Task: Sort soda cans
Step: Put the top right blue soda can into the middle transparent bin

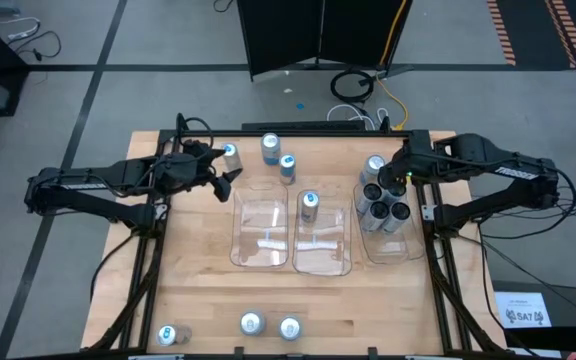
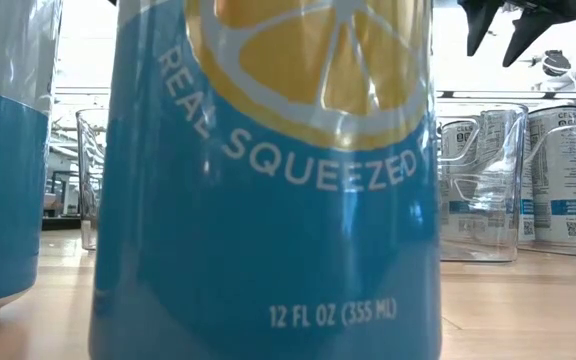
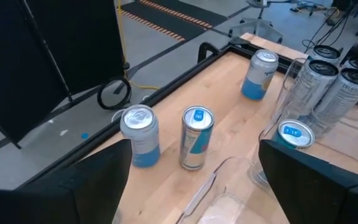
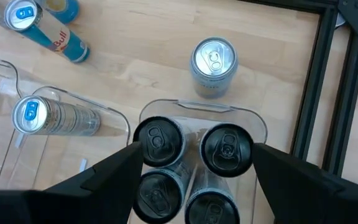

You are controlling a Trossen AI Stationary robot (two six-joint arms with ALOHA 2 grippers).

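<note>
Left gripper [image 1: 230,175] spread open and empty at the far-left table edge, upright can [image 1: 231,155] just beside its tips and nearest this arm, while right gripper [image 1: 396,178], also open, hovers over 4 dark cans [image 1: 385,207] standing in the right tray [image 1: 389,250].

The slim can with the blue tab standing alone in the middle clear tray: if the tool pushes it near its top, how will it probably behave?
The slim can is tall and narrow and stands upright, so a push near the top would probably tip it. Once on its side, its round body would likely roll, though the middle tray's walls should stop it. Its smooth metal skin looks slippery.
</note>
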